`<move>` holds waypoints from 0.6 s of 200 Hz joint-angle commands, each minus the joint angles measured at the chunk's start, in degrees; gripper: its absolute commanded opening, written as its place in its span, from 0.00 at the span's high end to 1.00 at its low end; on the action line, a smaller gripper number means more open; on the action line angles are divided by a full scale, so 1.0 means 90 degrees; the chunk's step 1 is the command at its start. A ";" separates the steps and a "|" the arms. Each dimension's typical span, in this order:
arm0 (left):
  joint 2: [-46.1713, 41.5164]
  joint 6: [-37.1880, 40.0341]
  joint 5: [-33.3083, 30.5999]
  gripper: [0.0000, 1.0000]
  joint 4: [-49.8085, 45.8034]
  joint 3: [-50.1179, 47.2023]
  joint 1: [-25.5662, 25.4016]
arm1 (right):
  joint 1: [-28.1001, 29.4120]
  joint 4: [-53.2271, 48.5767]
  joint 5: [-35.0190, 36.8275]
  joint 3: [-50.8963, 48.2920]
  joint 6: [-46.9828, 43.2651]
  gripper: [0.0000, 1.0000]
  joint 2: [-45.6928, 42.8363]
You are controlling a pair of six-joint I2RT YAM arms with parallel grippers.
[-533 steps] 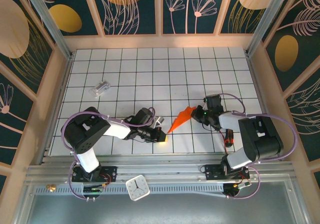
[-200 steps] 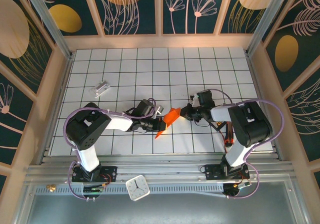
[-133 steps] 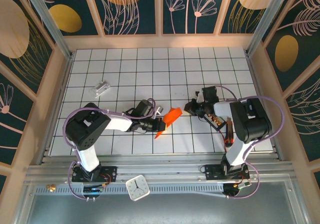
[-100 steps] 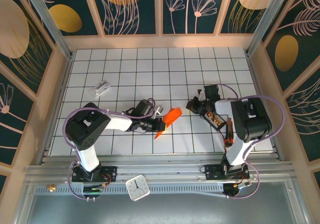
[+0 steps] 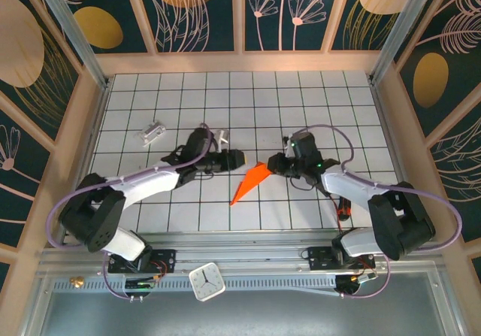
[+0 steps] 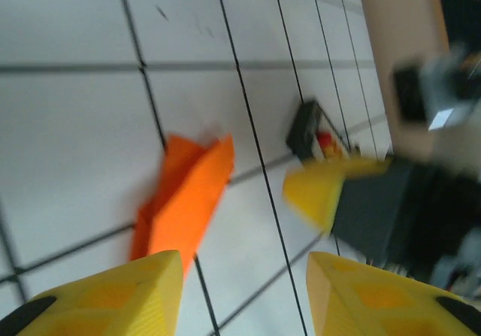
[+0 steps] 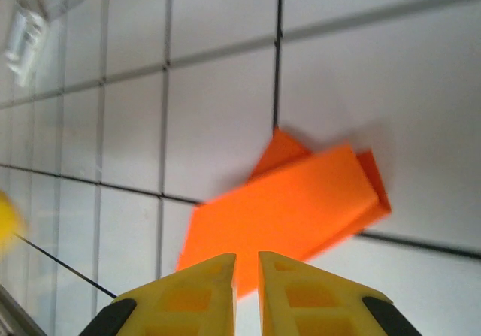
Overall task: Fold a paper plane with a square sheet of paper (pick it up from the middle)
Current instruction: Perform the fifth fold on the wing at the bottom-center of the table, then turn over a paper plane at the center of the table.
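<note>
1. Two yellow-fingered grippers are seen over the white gridded table (image 5: 301, 103), and the narrow, pointed bright orange paper plane (image 5: 250, 183) (image 6: 184, 204) (image 7: 282, 212) lies on it between them.
2. The left gripper (image 5: 234, 156) (image 6: 242, 276) is released: its fingers are partly open, nothing is between them, and it is near the plane.
3. The right gripper (image 5: 275, 162) (image 7: 246, 264) is close by the plane's wide end with its fingers nearly together; whether the paper is pinched cannot be told.

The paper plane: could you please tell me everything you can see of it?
The paper plane is bright orange folded paper, narrow and pointed, with layered flaps at its wide end. It lies on the white gridded table, tip toward the near edge, between the left gripper and the right gripper, held by neither.
</note>
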 commanded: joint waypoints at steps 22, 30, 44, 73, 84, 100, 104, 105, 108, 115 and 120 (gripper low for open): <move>0.0890 0.0276 -0.0079 0.59 -0.0834 0.0146 0.0296 | 0.0383 0.0445 0.0730 -0.0146 0.0557 0.86 0.0875; 0.1068 0.0320 -0.0039 0.62 -0.0815 0.0180 0.0294 | 0.0392 0.0562 0.0726 -0.0155 0.0572 0.87 0.0989; 0.1315 0.0432 0.0120 0.66 -0.0826 0.0309 0.0287 | 0.0421 0.0662 0.0711 -0.0111 0.0567 0.88 0.1183; 0.1808 0.0502 0.0432 0.75 -0.0744 0.0429 0.0281 | 0.0459 0.0793 0.0709 -0.0106 0.0605 0.90 0.1436; 0.1868 0.0535 0.0470 0.76 -0.0783 0.0464 0.0273 | 0.0463 0.0799 0.0727 -0.0114 0.0607 0.90 0.1472; 0.1930 0.0540 0.0680 0.76 -0.0652 0.0439 0.0273 | 0.0468 0.0803 0.0772 -0.0117 0.0611 0.91 0.1536; 0.1937 0.0491 0.0774 0.76 -0.0565 0.0411 0.0272 | 0.0470 0.0810 0.0774 -0.0124 0.0611 0.91 0.1546; 0.1939 0.0486 0.0792 0.76 -0.0538 0.0406 0.0269 | 0.0470 0.0811 0.0774 -0.0125 0.0614 0.91 0.1547; 0.1948 0.0461 0.0858 0.76 -0.0480 0.0389 0.0271 | 0.0466 0.0820 0.0774 -0.0126 0.0615 0.91 0.1564; 0.1980 0.0439 0.0996 0.77 -0.0387 0.0386 0.0243 | 0.0466 0.0846 0.0781 -0.0136 0.0625 0.91 0.1587; 0.2006 0.0458 0.1044 0.78 -0.0391 0.0418 0.0228 | 0.0463 0.0876 0.0784 -0.0143 0.0635 0.91 0.1610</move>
